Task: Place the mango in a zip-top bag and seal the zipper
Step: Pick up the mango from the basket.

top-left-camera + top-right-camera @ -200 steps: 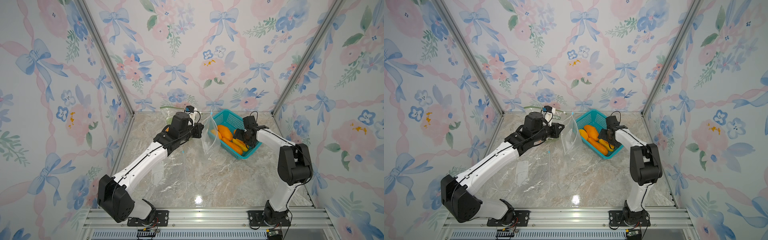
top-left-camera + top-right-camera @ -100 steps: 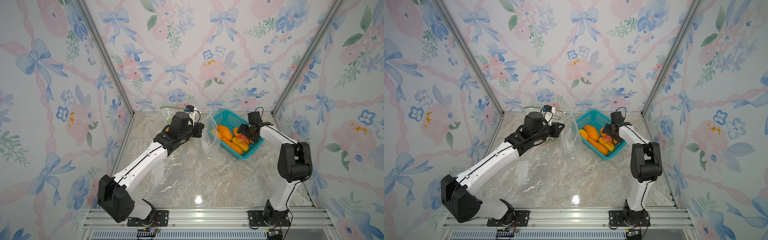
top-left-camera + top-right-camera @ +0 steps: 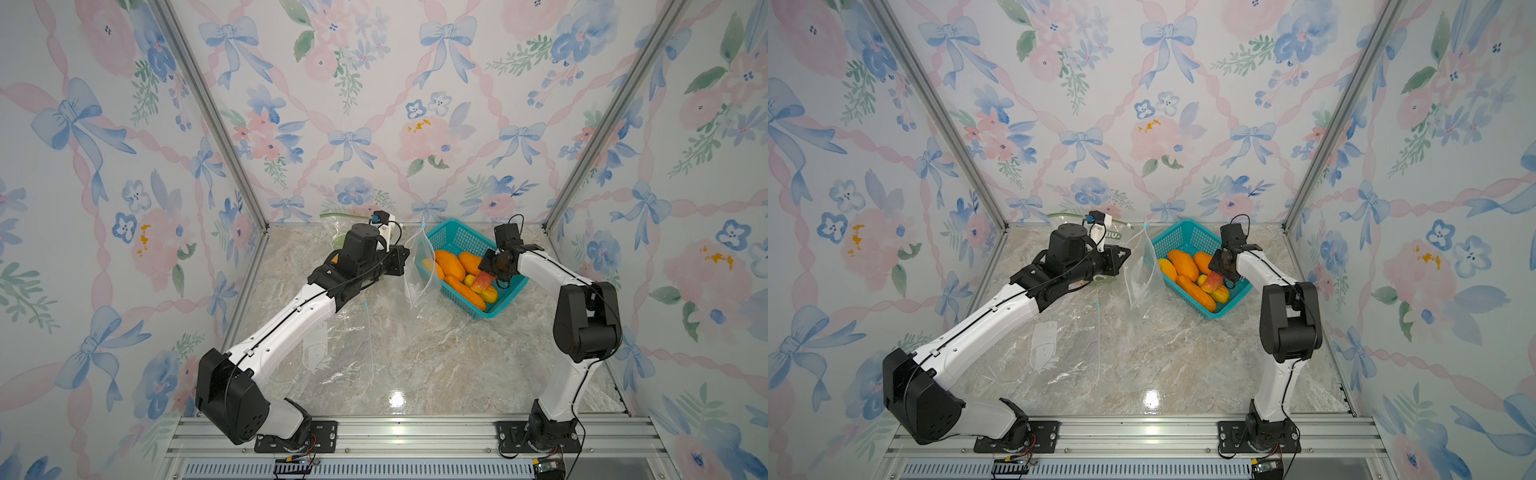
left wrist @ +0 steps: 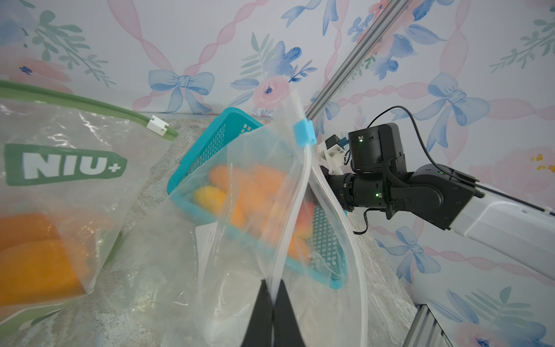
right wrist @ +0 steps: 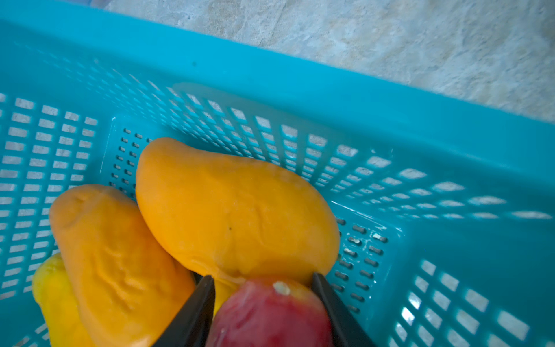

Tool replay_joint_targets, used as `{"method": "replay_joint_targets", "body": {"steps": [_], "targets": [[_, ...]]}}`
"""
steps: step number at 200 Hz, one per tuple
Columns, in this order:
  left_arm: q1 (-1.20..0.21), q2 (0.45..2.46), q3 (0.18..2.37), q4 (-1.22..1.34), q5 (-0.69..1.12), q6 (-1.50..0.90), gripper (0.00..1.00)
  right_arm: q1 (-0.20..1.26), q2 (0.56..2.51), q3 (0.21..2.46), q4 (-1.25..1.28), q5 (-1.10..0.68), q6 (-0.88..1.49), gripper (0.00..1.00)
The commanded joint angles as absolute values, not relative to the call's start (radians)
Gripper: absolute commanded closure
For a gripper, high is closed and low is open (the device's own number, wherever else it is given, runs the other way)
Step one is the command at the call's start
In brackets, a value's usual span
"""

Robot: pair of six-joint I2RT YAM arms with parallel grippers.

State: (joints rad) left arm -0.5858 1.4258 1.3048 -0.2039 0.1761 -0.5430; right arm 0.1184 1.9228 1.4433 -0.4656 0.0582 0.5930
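Note:
A clear zip-top bag (image 3: 419,272) (image 3: 1142,270) (image 4: 267,216) with a blue slider (image 4: 304,133) hangs upright beside the teal basket (image 3: 457,237) (image 3: 1177,233) (image 5: 270,75). My left gripper (image 3: 405,259) (image 3: 1126,252) (image 4: 271,282) is shut on one side of the bag's rim, and the mouth gapes toward the basket. In the basket lie several orange mangoes (image 3: 449,264) (image 5: 234,210) and a red mango (image 3: 481,283) (image 3: 1210,281) (image 5: 270,312). My right gripper (image 3: 487,272) (image 5: 262,278) reaches into the basket with its fingers pressed on both sides of the red mango.
A second bag (image 4: 60,165) (image 3: 336,226) with a green zipper and "NIU+" print holds orange fruit at the back left. A flat clear bag (image 3: 332,332) (image 3: 1054,340) lies on the marble table in front of the left arm. Aluminium corner posts (image 3: 582,166) flank the back.
My right gripper shifted slightly toward the basket's far side and its jaws narrowed onto the red mango. The left arm and the bag have stayed still.

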Motion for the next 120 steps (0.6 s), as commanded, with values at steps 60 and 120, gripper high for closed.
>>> {"method": "replay_joint_targets", "body": {"steps": [60, 120], "targets": [[-0.592, 1.486, 1.340, -0.181, 0.230, -0.563, 1.00, 0.131, 1.779, 1.389, -0.357, 0.011, 0.473, 0.93], [-0.593, 1.530, 1.371, -0.178, 0.250, -0.594, 1.00, 0.230, 1.577, 1.368, -0.221, 0.034, 0.349, 0.97]]}}
